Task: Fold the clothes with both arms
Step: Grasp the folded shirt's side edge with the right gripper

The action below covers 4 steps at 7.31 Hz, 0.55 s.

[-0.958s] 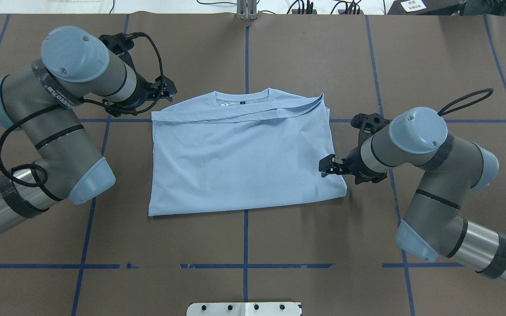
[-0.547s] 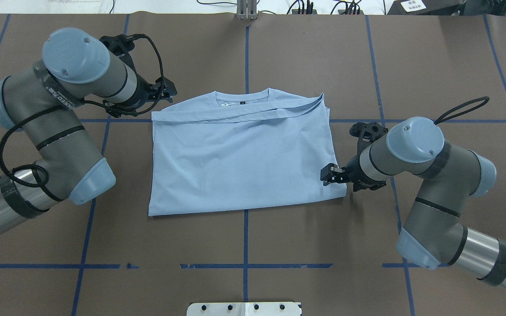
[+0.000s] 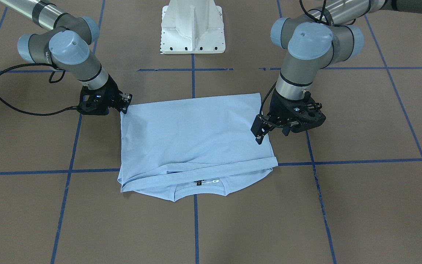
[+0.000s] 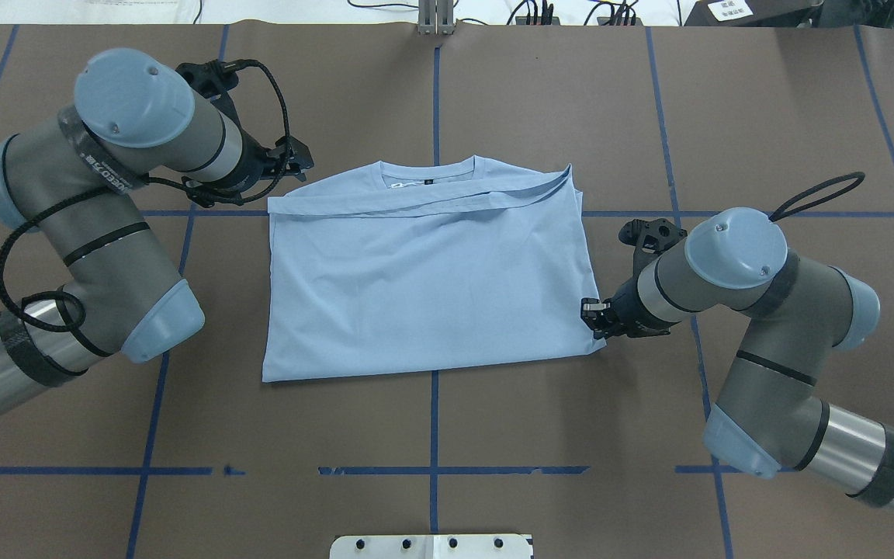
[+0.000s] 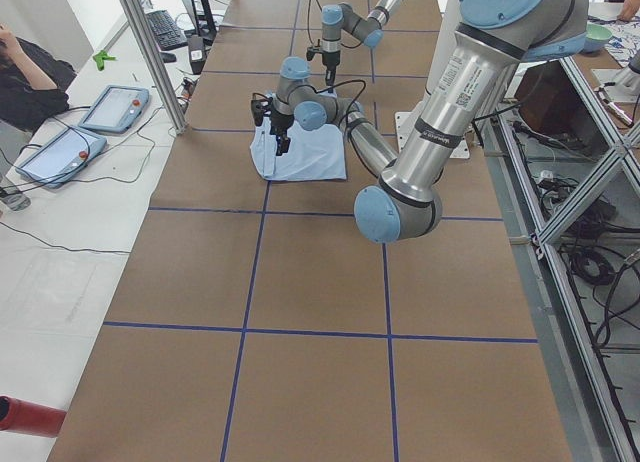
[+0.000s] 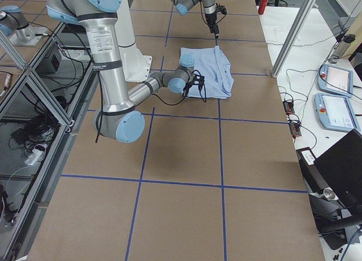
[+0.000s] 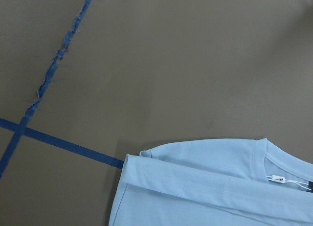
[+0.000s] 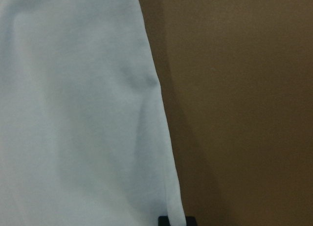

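Since the earlier frame, logged a shift of right pincer (image 4: 591, 314) rightward and nearer, off the cloth to the right edge of the light blue T-shirt (image 4: 424, 287), just by its near right corner; no shift of left pincer (image 4: 298, 157). Found T-shirt half-folded, flat, mid-surface (image 4: 431, 435), collar (image 4: 427, 165) far. Read right pincer as closing on the hem. Read left pincer as spread, beside far left corner, holding nothing. Judged risks: catching one layer only and undoing the fold on lift; dragging cloth askew through uneven lifting.
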Available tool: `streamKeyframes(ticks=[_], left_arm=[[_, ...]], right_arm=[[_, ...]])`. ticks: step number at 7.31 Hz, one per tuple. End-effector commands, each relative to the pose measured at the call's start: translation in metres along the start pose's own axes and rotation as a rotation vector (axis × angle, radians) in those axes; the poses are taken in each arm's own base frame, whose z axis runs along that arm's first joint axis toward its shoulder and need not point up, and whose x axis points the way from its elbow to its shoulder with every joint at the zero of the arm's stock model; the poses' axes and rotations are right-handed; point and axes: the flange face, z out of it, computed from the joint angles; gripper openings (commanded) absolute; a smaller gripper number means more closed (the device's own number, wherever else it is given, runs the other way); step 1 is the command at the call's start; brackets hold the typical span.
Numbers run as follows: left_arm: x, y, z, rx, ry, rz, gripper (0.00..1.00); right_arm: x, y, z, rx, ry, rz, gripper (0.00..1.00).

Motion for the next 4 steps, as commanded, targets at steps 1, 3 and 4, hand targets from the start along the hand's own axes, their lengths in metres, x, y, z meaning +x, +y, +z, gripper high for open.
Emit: streamKeyframes(ticks=[1,3,4], left_arm=[[0.001,0.000,-0.001,0.002,0.000,0.000,0.99],[0.001,0.000,-0.002,0.002,0.000,-0.002,0.99],[0.001,0.000,-0.002,0.004,0.000,-0.002,0.99]], right_arm=[[0.023,0.021,-0.016,-0.015,-0.003,-0.010,0.00],[0.047,0.095,-0.044,-0.089,-0.015,-0.078,0.00],[0.047,0.137,-0.043,-0.154,-0.014,-0.129,0.00]])
